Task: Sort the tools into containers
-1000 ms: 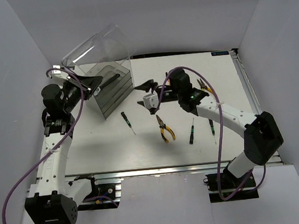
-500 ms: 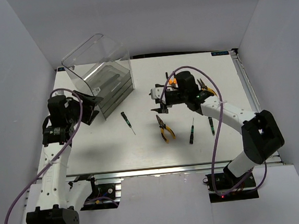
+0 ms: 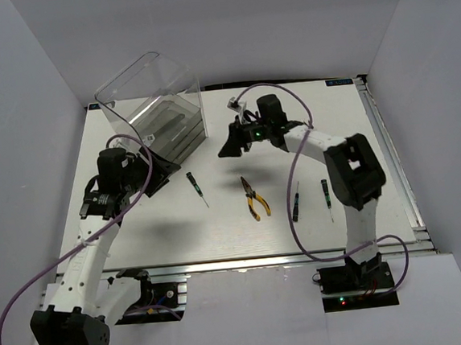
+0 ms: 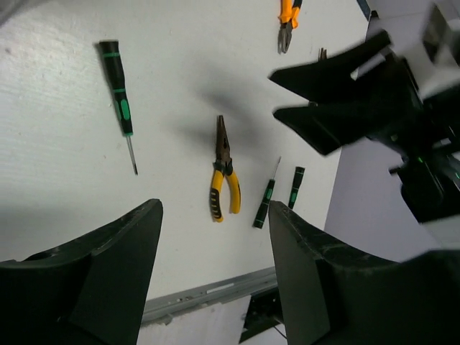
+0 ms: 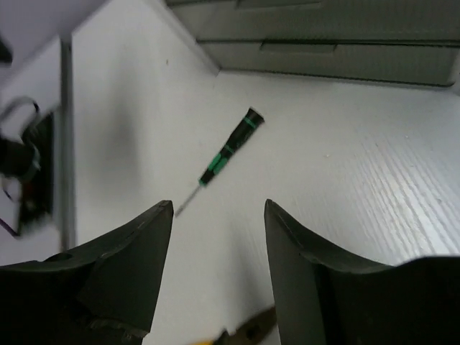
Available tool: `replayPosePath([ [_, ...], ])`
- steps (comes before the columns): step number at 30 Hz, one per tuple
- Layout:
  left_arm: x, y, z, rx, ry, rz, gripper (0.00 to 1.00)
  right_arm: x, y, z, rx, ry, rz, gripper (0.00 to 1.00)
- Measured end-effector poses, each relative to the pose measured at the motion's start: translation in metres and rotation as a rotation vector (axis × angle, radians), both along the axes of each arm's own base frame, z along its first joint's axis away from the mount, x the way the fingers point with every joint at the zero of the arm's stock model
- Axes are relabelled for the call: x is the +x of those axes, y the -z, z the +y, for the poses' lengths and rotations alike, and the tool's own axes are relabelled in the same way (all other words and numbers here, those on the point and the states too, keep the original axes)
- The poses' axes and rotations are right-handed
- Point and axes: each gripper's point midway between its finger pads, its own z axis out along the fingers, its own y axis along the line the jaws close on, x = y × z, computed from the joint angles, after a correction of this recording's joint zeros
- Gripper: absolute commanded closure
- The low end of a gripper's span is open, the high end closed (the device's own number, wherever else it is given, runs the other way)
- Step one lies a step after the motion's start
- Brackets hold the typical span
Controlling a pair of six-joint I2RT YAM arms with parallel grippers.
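Note:
The clear cabinet (image 3: 154,106) with grey drawers (image 5: 323,43) stands at the far left. Yellow-handled pliers (image 3: 254,197) lie mid-table and also show in the left wrist view (image 4: 224,183). One black-and-green screwdriver (image 3: 196,188) lies left of them, and two more (image 3: 295,202) (image 3: 327,197) lie to the right. Orange pliers (image 4: 287,16) show far off. No wrench is in view. My left gripper (image 3: 155,176) (image 4: 215,215) is open and empty beside the cabinet's front corner. My right gripper (image 3: 230,144) (image 5: 219,208) is open and empty, above the table right of the drawers, beyond the yellow-handled pliers.
The table's metal rail (image 3: 222,263) runs along the near edge. White walls close in the left, far and right sides. My right arm's cable (image 3: 295,215) loops over the two right screwdrivers.
The cabinet's clear lid went from raised to lowered. My left gripper pulled back from it toward the near right. My right gripper turned and moved lower.

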Motion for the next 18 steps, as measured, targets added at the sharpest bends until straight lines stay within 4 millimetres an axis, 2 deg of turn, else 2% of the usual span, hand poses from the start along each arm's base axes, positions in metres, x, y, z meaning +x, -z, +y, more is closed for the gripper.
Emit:
replayPosePath([
  [3,0.005,-0.015,0.004,0.032,0.003,-0.073,0.23,0.031,0.011,0.024,0.02,0.113,0.209,0.33],
  [7,0.004,-0.041,0.012,0.058,-0.032,-0.182,0.21,0.057,0.018,0.053,0.061,0.218,0.399,0.3],
  [12,-0.007,-0.07,0.024,0.061,-0.093,-0.296,0.2,0.071,0.019,0.092,0.12,0.249,0.527,0.3],
  [18,-0.016,-0.083,0.032,0.042,-0.153,-0.33,0.21,0.081,0.021,0.127,0.183,0.273,0.573,0.37],
])
